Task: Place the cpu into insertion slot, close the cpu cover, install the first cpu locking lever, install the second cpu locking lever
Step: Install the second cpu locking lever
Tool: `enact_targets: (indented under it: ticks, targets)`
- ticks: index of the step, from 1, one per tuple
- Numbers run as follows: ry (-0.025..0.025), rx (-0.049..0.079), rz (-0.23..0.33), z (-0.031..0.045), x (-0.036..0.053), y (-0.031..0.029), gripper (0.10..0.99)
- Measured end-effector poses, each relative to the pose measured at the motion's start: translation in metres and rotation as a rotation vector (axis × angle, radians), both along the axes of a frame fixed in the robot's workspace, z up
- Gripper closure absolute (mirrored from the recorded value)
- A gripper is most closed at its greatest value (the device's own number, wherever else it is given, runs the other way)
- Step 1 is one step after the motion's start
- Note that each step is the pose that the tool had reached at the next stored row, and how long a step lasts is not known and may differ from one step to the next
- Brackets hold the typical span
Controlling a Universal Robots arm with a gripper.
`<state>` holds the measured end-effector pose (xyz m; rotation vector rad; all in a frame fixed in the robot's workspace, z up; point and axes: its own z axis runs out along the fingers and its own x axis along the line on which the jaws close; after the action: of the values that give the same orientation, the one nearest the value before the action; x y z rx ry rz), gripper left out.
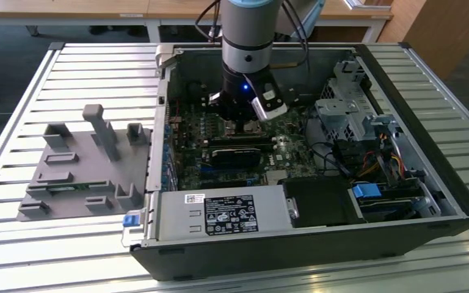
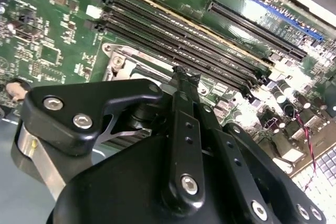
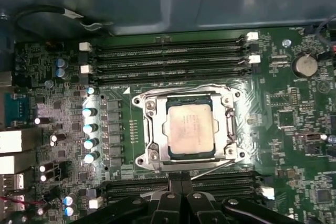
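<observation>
Cpu [image 3: 190, 134]: flat, square, matte silvery lid, seated in the slot [image 3: 157, 129] on the green board [image 3: 294, 129], edges parallel to the memory slots [image 3: 168, 59]. Stamped metal cover [image 3: 227, 124] frames it, closed. Gripper [image 3: 181, 183] fingertips pressed together, empty, at the socket's edge.

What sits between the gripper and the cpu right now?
In the first wrist view, only the cpu cover frame edge and a thin lever wire separate the gripper from the cpu.

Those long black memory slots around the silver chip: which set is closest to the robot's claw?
The memory slots just beside the gripper in the first wrist view. The other set lies beyond the cpu, towards the case wall.
</observation>
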<state>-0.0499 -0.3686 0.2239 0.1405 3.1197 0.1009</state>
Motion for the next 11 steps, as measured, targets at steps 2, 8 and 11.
enact_targets:
  ticks: [2,8,11]
  targets:
    - [0.0,0.01,0.0,-0.0009,-0.0021,-0.0009,0.98]
    - [-0.0001,0.043,0.0,-0.0022,-0.0068,-0.0097,0.98]
    - [0.0,0.052,0.0,-0.0039,-0.01,-0.0113,0.98]
